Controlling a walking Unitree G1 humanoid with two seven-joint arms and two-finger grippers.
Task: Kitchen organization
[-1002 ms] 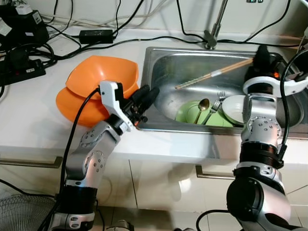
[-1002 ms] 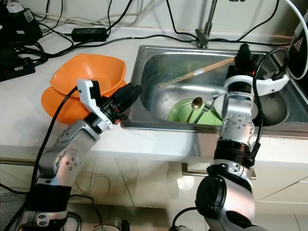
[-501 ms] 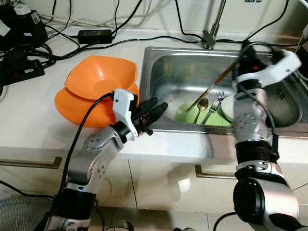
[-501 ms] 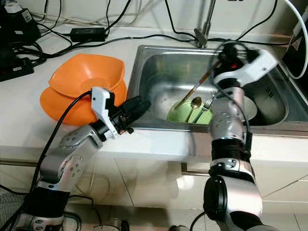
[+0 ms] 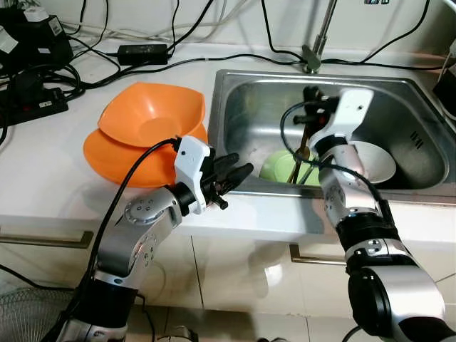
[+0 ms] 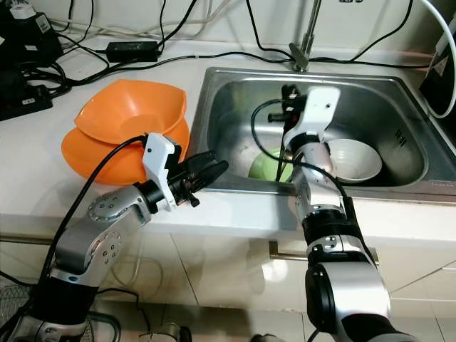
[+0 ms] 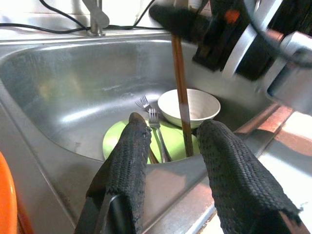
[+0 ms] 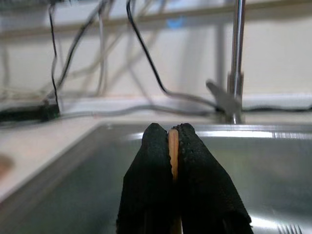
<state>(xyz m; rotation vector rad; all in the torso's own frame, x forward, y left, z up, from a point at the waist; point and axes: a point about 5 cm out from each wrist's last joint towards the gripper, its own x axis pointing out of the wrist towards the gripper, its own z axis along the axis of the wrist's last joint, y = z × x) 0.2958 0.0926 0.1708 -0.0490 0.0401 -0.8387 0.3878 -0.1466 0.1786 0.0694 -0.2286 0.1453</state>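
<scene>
Over the stainless steel sink [image 5: 399, 96], the right gripper [image 8: 171, 146] pinches long wooden chopsticks [image 7: 181, 100] (probably a pair), hanging upright above the round green plate [image 7: 113, 142] beside a white ceramic bowl [image 5: 372, 161]. The left gripper [image 7: 170, 161] hovers at the sink's front edge, fingers spread, beside stacked orange plastic bowls [image 5: 142, 125].

A white countertop [image 5: 50, 178] carries black cables [image 5: 107, 68] along a pale wall [image 5: 235, 14]; white cabinet fronts [image 5: 235, 274] stand below.
</scene>
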